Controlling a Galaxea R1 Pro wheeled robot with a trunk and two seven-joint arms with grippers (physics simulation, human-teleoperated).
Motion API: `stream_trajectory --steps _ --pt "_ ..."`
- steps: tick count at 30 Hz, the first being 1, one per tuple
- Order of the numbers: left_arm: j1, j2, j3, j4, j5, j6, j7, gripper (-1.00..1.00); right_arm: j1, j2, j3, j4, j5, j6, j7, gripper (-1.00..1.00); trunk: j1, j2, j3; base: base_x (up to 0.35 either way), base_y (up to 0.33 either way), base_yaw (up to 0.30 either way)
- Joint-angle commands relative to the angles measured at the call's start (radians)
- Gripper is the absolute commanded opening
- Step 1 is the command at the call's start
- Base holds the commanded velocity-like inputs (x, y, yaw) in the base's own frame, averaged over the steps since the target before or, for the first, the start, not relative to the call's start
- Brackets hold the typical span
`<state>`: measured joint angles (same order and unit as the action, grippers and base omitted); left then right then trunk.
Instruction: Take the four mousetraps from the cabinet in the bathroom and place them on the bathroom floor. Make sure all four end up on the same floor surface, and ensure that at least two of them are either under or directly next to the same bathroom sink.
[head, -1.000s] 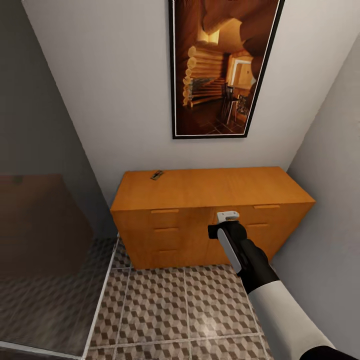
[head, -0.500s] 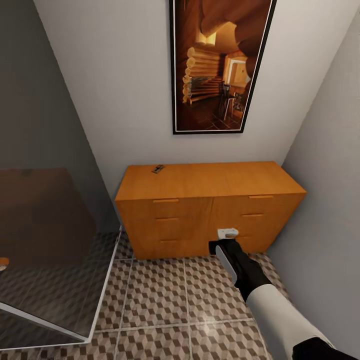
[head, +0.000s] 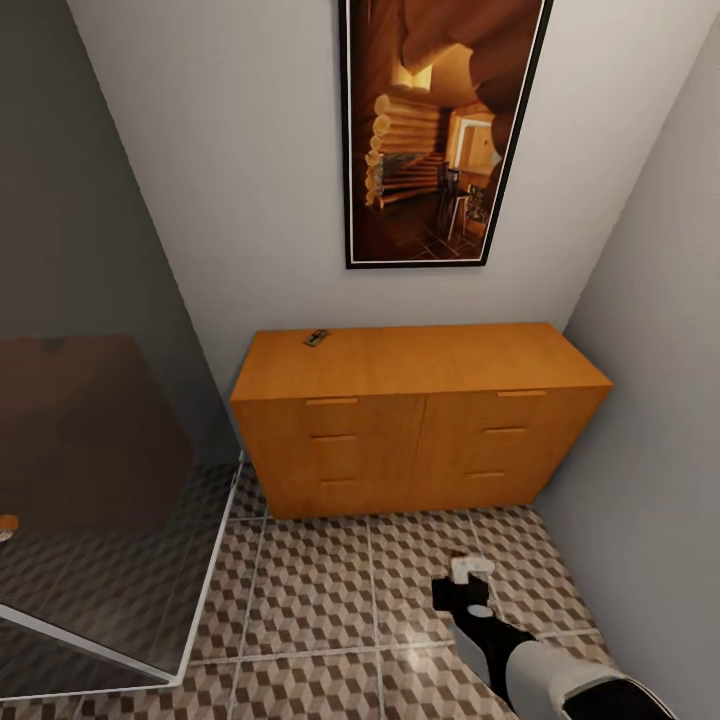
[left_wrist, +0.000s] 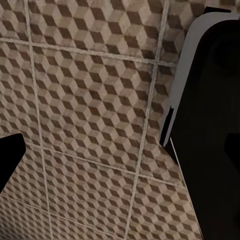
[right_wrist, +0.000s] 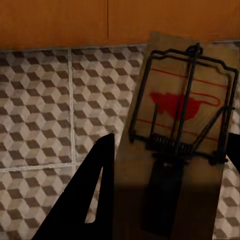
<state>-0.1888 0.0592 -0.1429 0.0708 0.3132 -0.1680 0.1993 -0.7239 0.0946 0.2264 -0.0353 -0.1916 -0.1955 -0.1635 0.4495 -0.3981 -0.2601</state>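
Low over the tiled bathroom floor (head: 320, 600) before the cabinet (head: 410, 420), held one mousetrap (right_wrist: 175, 150) in the right hand (head: 470, 585), likely light, stiff, best pinched by board edges; left hand unreadable.

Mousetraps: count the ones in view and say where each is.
2. One mousetrap is held in the right gripper, low over the bathroom floor. Another mousetrap lies on the cabinet top, back left corner. Others may be hidden in the closed drawers.

No readable text, labels, brands or numbers appear on anything.
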Motion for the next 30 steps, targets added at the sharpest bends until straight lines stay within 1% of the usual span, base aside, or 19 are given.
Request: stream_trajectory --steps 1,3,5,6,8,10,12,16,18,19,20,21,22,23,24,25,27,28,30 --pt "-0.002 -0.001 -0.008 0.001 0.008 -0.011 0.0 1.0 0.029 -0.001 0.01 0.008 0.007 -0.036 0.006 -1.0 0.001 -0.002 -0.002 0.0 0.0 0.0" --pt "-0.002 -0.007 -0.007 -0.008 0.007 -0.022 0.0 1.0 0.089 -0.003 0.01 0.015 0.055 -0.102 0.011 -1.0 0.001 -0.002 -0.002 0.0 0.0 0.0" --pt "-0.002 -0.013 -0.006 -0.02 0.007 -0.031 0.0 1.0 0.146 -0.004 0.01 0.018 0.112 -0.192 0.013 -1.0 0.001 -0.002 -0.002 0.0 0.0 0.0" --pt "-0.001 -0.014 -0.005 -0.025 0.007 -0.033 0.0 1.0 0.161 -0.004 0.01 0.018 0.126 -0.215 0.013 -1.0 0.001 -0.002 -0.002 0.0 0.0 0.0" --pt "-0.001 -0.018 -0.004 -0.061 0.007 -0.036 0.001 1.0 0.216 -0.005 0.01 0.019 0.171 -0.294 0.013 -1.0 0.001 -0.002 -0.002 0.0 0.0 0.0" --pt "-0.001 -0.021 -0.003 -0.115 0.007 -0.036 0.004 1.0 0.266 -0.005 0.01 0.02 0.192 -0.34 0.013 -1.0 0.001 -0.002 -0.002 0.0 0.0 0.0" --pt "-0.001 -0.024 -0.002 -0.17 0.007 -0.033 0.007 1.0 0.301 -0.006 0.01 0.02 0.201 -0.363 0.014 -1.0 0.001 -0.002 -0.002 0.0 0.0 0.0" --pt "-0.001 -0.043 -0.002 -0.276 0.006 -0.017 0.012 1.0 0.328 -0.012 0.01 0.02 0.206 -0.38 0.015 -1.0 0.001 -0.002 -0.002 0.0 0.0 0.0" --pt "-0.001 -0.063 -0.001 -0.388 0.006 0.091 0.013 1.0 0.334 -0.021 0.01 0.02 0.207 -0.383 0.015 -1.0 0.001 -0.002 -0.002 0.0 0.0 0.0" --pt "-0.001 -0.068 -0.001 -0.445 0.006 0.166 0.014 1.0 0.335 -0.025 0.01 0.02 0.207 -0.383 0.015 -1.0 0.001 -0.002 -0.002 0.0 0.0 0.0" --pt "-0.001 -0.07 -0.001 -0.478 0.005 0.208 0.014 1.0 0.335 -0.026 0.01 0.02 0.207 -0.384 0.015 -1.0 0.001 -0.002 -0.002 0.0 0.0 0.0" --pt "-0.001 -0.073 -0.001 -0.586 0.005 0.349 0.015 1.0 0.336 -0.029 0.01 0.02 0.207 -0.384 0.015 -1.0 0.001 -0.002 -0.002 0.0 0.0 0.0" --pt "-0.002 -0.074 -0.001 -0.665 0.005 0.445 0.015 1.0 0.336 -0.031 0.01 0.02 0.207 -0.384 0.015 -1.0 0.001 -0.002 -0.002 0.0 0.0 0.0" --pt "-0.002 -0.075 -0.001 -0.792 0.005 0.58 0.016 1.0 0.337 -0.032 0.01 0.02 0.207 -0.384 0.016 -1.0 0.001 -0.002 -0.002 0.0 0.0 0.0" --pt "-0.003 -0.075 -0.001 -0.875 0.004 0.657 0.016 1.0 0.337 -0.033 0.01 0.02 0.207 -0.384 0.017 -1.0 0.001 -0.002 -0.002 0.0 0.0 0.0" --pt "-0.003 -0.076 -0.001 -0.916 0.003 0.691 0.017 1.0 0.337 -0.034 0.01 0.02 0.207 -0.384 0.018 -1.0 0.001 -0.002 -0.002 0.0 0.0 0.0" --pt "-0.004 -0.076 -0.001 -1.066 -0.005 0.811 0.018 1.0 0.337 -0.039 0.01 0.02 0.207 -0.383 0.018 -1.0 0.001 -0.002 -0.002 0.0 0.0 0.0" --pt "-0.007 -0.077 0.0 -1.165 -0.019 0.894 0.018 1.0 0.337 -0.045 0.01 0.019 0.207 -0.383 0.019 -1.0 0.001 -0.002 -0.002 0.0 0.0 0.0" --pt "-0.011 -0.085 0.0 -1.287 -0.055 1.003 0.018 1.0 0.337 -0.049 0.01 0.019 0.207 -0.383 0.019 -1.0 0.001 -0.002 -0.002 0.0 0.0 0.0"
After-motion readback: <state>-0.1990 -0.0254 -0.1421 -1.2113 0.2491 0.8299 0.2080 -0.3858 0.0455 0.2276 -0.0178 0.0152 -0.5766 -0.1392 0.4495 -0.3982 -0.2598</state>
